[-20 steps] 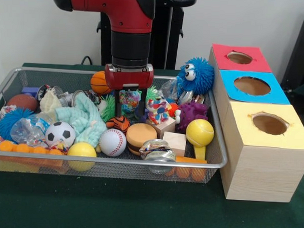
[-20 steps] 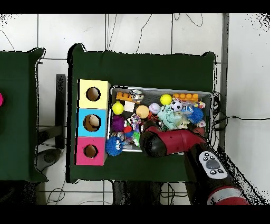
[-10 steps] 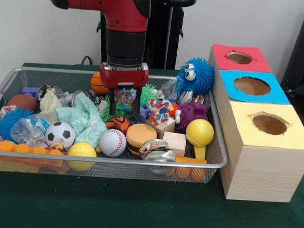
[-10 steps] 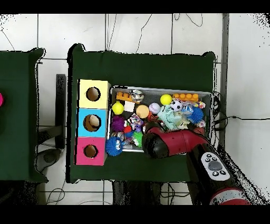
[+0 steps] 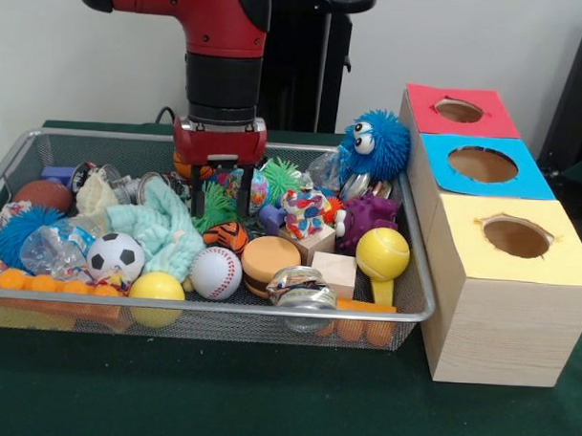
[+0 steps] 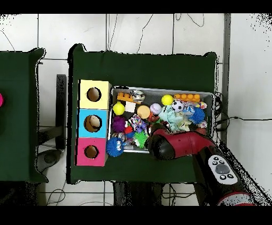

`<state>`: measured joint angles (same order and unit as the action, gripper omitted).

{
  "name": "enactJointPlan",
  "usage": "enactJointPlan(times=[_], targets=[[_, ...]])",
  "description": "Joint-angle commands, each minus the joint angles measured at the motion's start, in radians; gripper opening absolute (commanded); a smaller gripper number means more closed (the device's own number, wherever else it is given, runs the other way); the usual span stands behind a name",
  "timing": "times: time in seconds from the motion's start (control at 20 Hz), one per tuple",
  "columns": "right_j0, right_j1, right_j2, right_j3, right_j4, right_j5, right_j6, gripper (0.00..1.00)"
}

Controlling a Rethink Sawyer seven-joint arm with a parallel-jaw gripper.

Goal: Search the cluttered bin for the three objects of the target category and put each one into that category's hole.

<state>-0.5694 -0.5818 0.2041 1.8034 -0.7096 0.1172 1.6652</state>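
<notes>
A: Bin (image 5: 26,147) contents under the gripper (image 5: 220,204)?
B: Green spiky toy (image 5: 213,204) between its parted fingers; whether they grip it, I cannot tell. Orange ball (image 5: 186,166) half hidden behind.

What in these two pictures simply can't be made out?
- Gripper, front view: its fingers reach into the toy pile; whether they grip anything is unclear. In the overhead view, the arm covers it.
- Holes in the boxes: their insides are only partly visible in both views.
- Bin bottom: buried under toys in both views.
</notes>
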Motion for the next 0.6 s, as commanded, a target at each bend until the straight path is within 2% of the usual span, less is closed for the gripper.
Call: enactJointPlan(times=[0.05, 0.25, 0.4, 0.6], targets=[[-0.005, 0.016, 0.057, -0.105, -0.100, -0.088, 0.006, 1.00], [-0.012, 0.042, 0.061, -0.106, -0.120, -0.139, 0.028, 1.00], [-0.036, 0.065, 0.097, -0.097, -0.113, -0.170, 0.054, 1.00], [-0.031, 0.070, 0.116, -0.105, -0.093, -0.174, 0.068, 1.00]])
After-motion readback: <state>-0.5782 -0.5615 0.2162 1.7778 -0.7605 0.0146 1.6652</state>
